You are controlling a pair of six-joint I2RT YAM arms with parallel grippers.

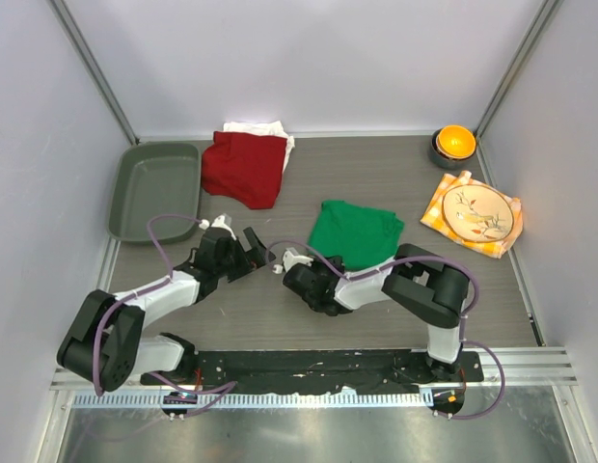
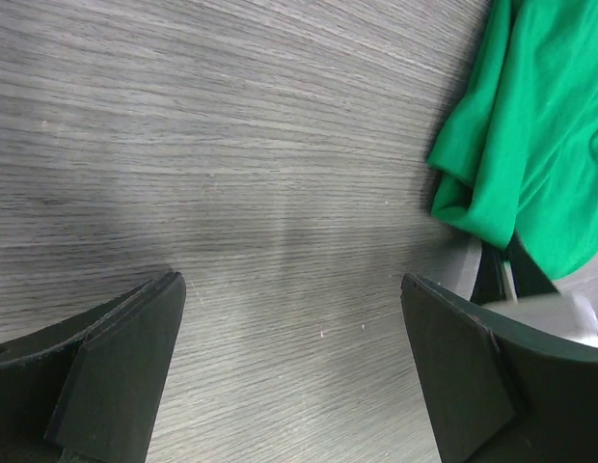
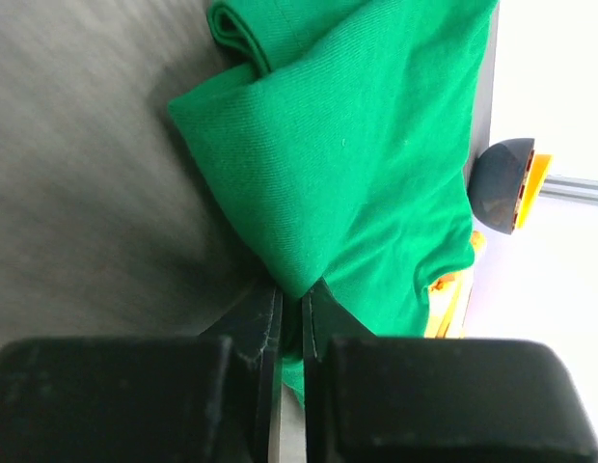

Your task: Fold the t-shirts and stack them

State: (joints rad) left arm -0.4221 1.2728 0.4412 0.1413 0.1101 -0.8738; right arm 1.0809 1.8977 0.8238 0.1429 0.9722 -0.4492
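left black two-finger gripper (image 2: 289, 285) hovers low, jaws spread wide; right black two-finger gripper (image 3: 291, 294) is pinched on a corner of the bright green cloth t-shirt (image 3: 357, 154).

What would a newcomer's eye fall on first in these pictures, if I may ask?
The bright green t-shirt stands out first, folded at the middle of the table, with its near corner pinched in the shut right gripper. Next comes the dark red t-shirt at the far edge, partly covering a white one. The left gripper hangs open over bare wood beside the green cloth.
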